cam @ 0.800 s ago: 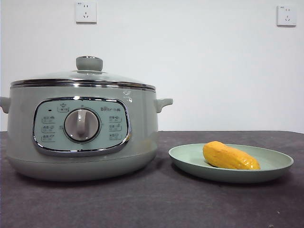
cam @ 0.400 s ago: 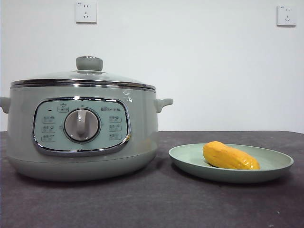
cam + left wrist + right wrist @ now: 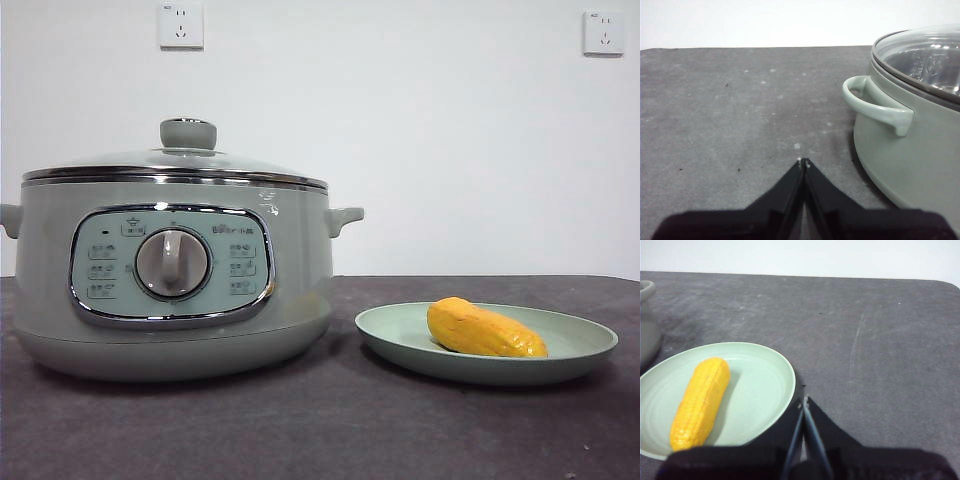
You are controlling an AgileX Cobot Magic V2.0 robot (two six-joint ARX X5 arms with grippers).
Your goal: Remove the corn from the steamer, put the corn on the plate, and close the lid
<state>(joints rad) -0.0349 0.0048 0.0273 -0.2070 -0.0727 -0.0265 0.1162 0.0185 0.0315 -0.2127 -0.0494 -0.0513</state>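
Starting at the left, we see the steamer (image 3: 170,275) standing on the dark grey table (image 3: 320,430), its chrome-framed panel and round dial (image 3: 172,263) facing the front camera. The lid (image 3: 175,165) sits flat on the steamer's chrome rim, closing the pot, with its pale-green knob (image 3: 188,133) upright on top. In the left wrist view we find the same pot from the side: one small handle (image 3: 877,105) juts out from its wall, and the glass of the lid lies above it inside the steel rim. The left gripper (image 3: 803,162) hangs over bare table beside that handle, apart from the pot, and we see its two black jaws pressed together with nothing between them.

Moving right, we come to the plate (image 3: 400,335), resting on the table near the steamer but not touching it. The corn (image 3: 485,330) lies on its side in the plate, inside the raised rim. From the right wrist camera we see the cob lying in the plate's left half. The right gripper (image 3: 804,401) is just past the plate's rim on the side away from the steamer, its jaws closed tip to tip and empty. On the white wall behind, we see two sockets, one above the steamer (image 3: 181,25) and one at the far right (image 3: 603,32).
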